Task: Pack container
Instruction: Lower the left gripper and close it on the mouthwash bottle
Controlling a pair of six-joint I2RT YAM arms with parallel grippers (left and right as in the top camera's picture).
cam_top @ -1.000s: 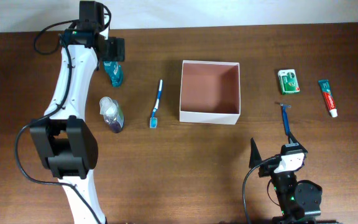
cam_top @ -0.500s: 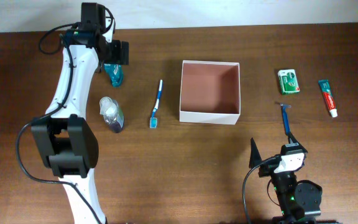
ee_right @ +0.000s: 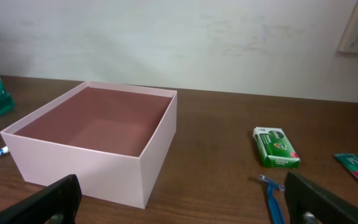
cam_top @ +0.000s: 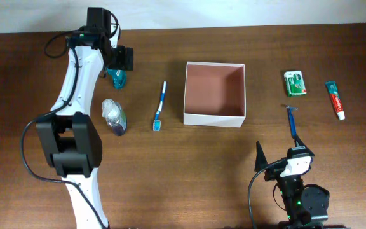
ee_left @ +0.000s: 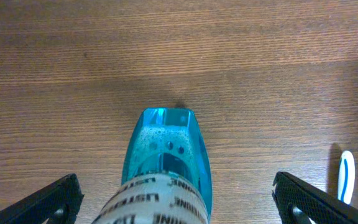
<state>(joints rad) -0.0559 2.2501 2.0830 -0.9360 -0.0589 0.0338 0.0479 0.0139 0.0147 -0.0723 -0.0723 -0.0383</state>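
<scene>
White container [cam_top: 213,93] sits well right of the left gripper [cam_top: 117,63], spread wide astride an ungripped mouthwash bottle [ee_left: 166,162]; right gripper [cam_top: 278,154] gapes empty

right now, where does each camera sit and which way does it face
overhead: above the table, facing straight down; left gripper, right gripper, container show.
left wrist: on left gripper, facing down at mouthwash bottle; both fingertips show.
right wrist: low at near edge, facing the far wall past container; both fingertips show.
shared: bottle in all three.
</scene>
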